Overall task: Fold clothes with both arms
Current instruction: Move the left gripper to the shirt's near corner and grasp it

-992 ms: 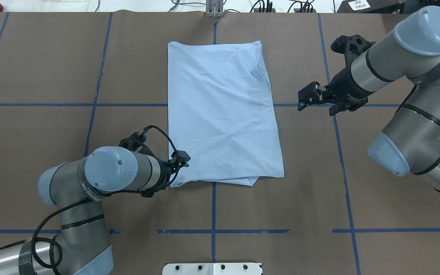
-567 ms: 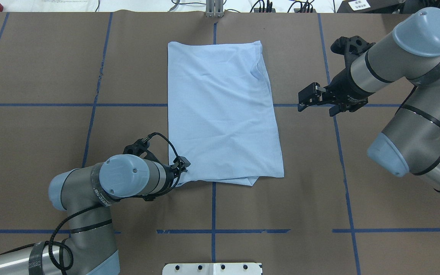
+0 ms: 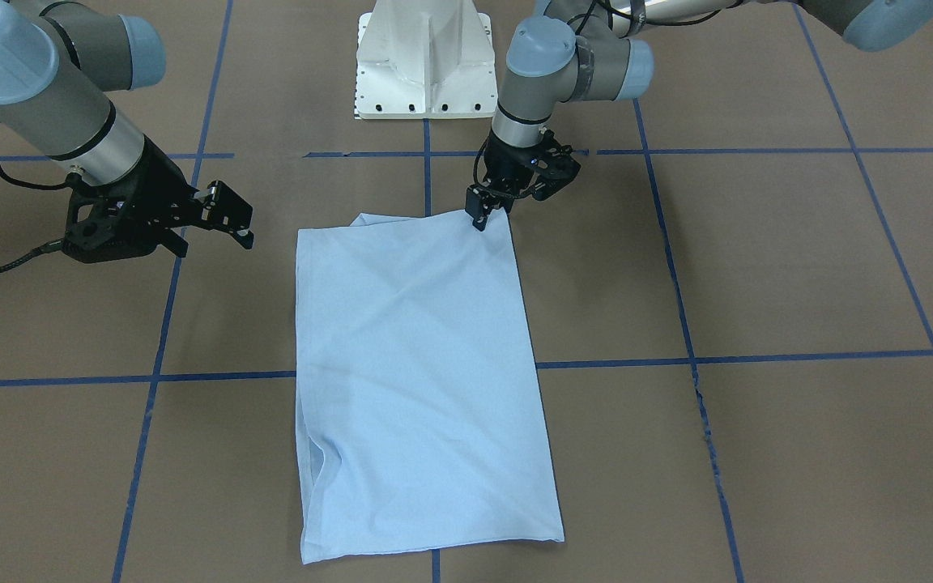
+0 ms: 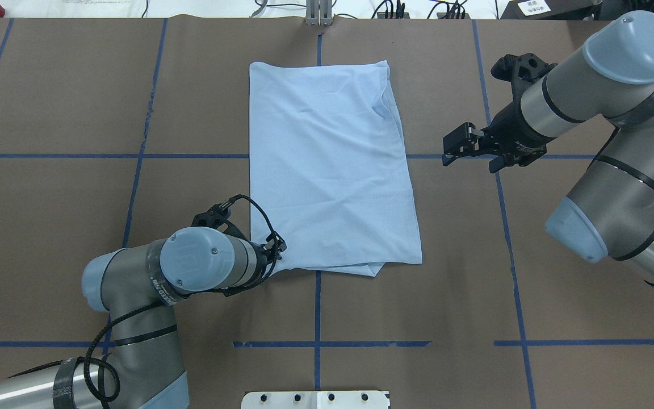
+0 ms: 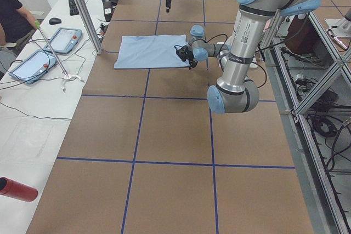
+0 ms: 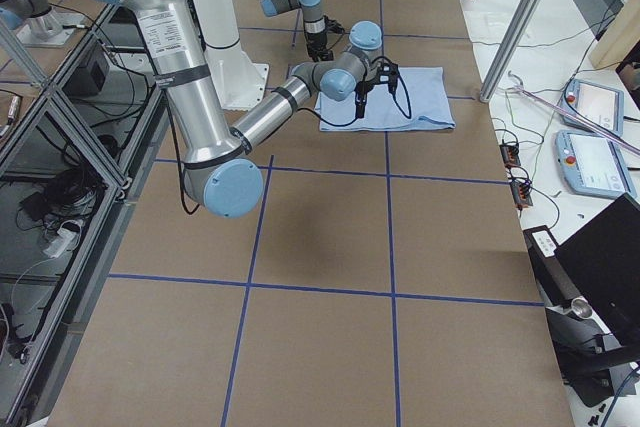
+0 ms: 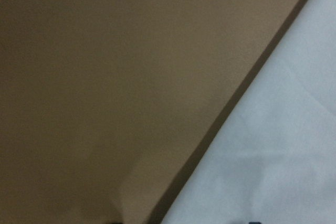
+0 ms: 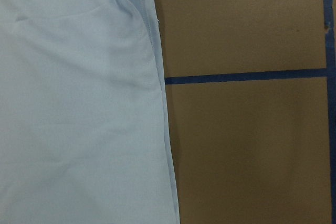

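Watching remotely, I am judging the T-shirt half done, lying as a narrow rectangle mid-surface, left jaws still open but closing at its near corner, right jaws hanging wide and empty alongside, crosswise fold pending.

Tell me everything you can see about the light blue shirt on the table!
The light blue, soft-looking T-shirt is folded into a long rectangle, flat on the brown paper-covered table. It has gentle creases, a curved seam near its far right corner, and a lower layer peeking out at the near edge. No print shows. The left black end effector sits at its near left corner; it is still open but closing. The right black end effector hangs open beside it, apart.
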Motion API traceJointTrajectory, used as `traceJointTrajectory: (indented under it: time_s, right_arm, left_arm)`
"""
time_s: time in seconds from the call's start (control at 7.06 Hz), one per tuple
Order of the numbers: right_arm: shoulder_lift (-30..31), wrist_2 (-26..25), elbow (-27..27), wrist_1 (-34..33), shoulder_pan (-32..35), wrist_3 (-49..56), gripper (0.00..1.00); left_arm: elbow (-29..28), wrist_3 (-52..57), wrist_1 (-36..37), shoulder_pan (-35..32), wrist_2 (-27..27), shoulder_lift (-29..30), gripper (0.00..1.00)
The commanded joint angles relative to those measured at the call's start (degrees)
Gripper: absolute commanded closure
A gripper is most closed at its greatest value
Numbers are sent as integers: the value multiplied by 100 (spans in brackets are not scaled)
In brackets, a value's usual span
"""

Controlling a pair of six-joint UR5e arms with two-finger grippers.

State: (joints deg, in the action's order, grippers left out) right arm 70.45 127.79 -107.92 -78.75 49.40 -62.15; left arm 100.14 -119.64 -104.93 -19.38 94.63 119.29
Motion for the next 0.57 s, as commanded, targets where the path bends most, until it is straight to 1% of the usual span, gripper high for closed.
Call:
traceJointTrajectory:
  time_s: [0.0, 0.14, 0.28, 0.43]
  right_arm:
    - [4, 0, 8, 0, 0, 1, 0]
    - [4, 0, 25, 0, 0, 18, 0]
    - [4, 0, 34, 0, 0, 10, 0]
    - [-5, 0, 26, 0, -9, 1, 0]
  left_arm:
    - [15, 2, 219, -4, -14, 112, 63]
    - [-20, 2, 201, -4, -41, 68, 61]
    - [6, 159, 253, -13, -15, 68, 32]
    - [76, 509, 358, -22, -6, 68, 9]
